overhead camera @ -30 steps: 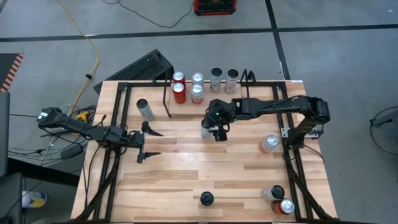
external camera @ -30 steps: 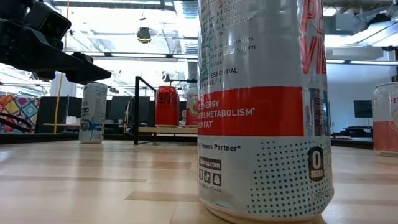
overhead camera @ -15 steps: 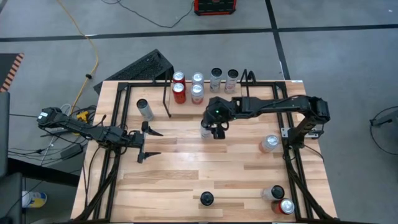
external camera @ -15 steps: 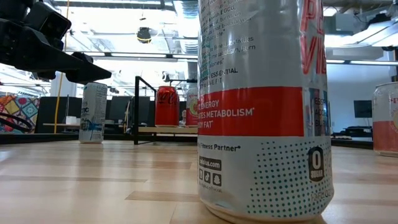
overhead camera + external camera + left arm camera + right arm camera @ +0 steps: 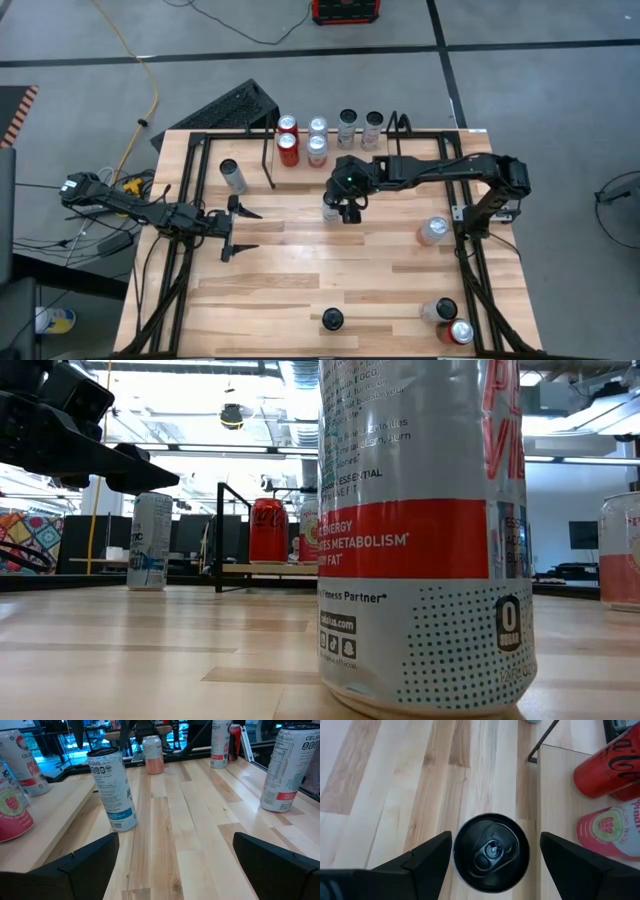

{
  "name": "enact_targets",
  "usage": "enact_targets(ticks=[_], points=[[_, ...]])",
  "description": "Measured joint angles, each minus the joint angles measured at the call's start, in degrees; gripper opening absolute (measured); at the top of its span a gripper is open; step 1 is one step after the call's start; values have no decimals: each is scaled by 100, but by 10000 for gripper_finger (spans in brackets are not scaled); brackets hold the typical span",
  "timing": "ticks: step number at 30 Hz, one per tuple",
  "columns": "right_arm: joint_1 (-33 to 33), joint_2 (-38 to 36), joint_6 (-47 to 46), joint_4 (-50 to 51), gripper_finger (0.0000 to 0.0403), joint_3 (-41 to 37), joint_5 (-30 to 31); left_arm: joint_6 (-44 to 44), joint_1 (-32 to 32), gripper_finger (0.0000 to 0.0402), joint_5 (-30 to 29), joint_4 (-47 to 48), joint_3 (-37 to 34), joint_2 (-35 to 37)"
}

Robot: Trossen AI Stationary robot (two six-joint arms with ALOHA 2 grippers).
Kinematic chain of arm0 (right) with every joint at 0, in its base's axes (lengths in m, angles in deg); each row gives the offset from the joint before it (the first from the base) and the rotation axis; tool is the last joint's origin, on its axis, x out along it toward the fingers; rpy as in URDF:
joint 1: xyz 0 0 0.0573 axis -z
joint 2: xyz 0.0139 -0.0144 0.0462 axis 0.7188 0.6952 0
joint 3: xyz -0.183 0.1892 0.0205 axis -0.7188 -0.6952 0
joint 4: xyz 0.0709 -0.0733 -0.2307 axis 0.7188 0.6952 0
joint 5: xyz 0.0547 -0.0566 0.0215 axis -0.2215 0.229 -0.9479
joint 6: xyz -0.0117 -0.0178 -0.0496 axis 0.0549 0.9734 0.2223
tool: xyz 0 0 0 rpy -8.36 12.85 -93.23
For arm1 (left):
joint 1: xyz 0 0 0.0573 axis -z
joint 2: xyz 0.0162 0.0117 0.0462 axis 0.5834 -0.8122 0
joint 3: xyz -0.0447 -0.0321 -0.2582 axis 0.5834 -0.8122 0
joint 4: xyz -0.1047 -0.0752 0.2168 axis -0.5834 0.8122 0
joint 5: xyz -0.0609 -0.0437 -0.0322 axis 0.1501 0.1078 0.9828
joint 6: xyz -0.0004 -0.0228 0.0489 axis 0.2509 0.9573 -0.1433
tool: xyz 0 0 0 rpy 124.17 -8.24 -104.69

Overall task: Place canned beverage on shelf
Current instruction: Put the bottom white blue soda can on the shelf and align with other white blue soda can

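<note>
The wooden surface (image 5: 300, 260) has wide bare planks across its middle and near half, with black tubular rail frames (image 5: 480, 270) running along both sides. At the far edge stands the shelf (image 5: 335, 135), a low wooden board on black wire end frames holding two red cans (image 5: 288, 140), two pale cans (image 5: 318, 140) and two dark-topped cans (image 5: 360, 125); the stretch of shelf in front of those dark-topped cans looks open. The right arm reaches in from the right edge, its forearm stretched level toward the middle and its wrist turned downward, so that the right claw (image 5: 340, 205) hangs over a black-topped canned beverage (image 5: 491, 851) standing upright just in front of the shelf. In the right wrist view the fingers (image 5: 432, 852) stand spread on either side of the can's lid with clear gaps, gripping nothing; how far above the rim they sit is hard to judge. The left arm lies low over the left side, and the left claw (image 5: 238, 228) points toward the centre with its fingers parted wide and empty. A blue-and-white can (image 5: 112, 787) stands alone near the far-left corner. Other cans stand apart from all this: one beside the right rail (image 5: 433, 231), a pair at the near-right corner (image 5: 450, 320), and one at the near edge (image 5: 332, 319).
</note>
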Motion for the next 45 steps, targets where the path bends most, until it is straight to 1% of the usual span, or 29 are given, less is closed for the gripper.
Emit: enact_targets(ticks=[4, 6, 11, 19, 22, 27, 31, 34, 38, 42, 45], points=[[-2, 159, -15, -39, 331, 4, -2, 2, -1, 379, 0, 0, 0, 0], [0, 283, -25, 111, 331, -13, -2, 2, -1, 379, 0, 0, -1, 0], [15, 516, 6, -15, 331, 9, -11, 2, -1, 379, -8, 39, 0, 0], [33, 456, 37, -26, 330, -11, -9, -9, 0, 379, -21, 48, 0, 0], [31, 439, 28, -37, 321, -11, -9, -5, 0, 379, -49, 47, 0, 0], [31, 417, -210, 33, 293, -11, -4, 0, 0, 379, -52, 52, 0, 0], [53, 360, -436, 143, 291, 13, 7, 2, 0, 379, -54, 84, -2, 0], [104, 343, -511, 450, 292, 277, 6, 4, 0, 379, -56, 100, 0, 0], [243, 337, -561, 1073, 292, 840, 34, 7, 0, 379, -71, 127, -1, 0], [455, 332, -455, 1387, 292, 1326, 70, 14, 0, 379, -89, 125, -2, -2], [681, 323, -440, 1540, 292, 1507, 68, 57, -1, 379, -89, 135, -1, 0]])
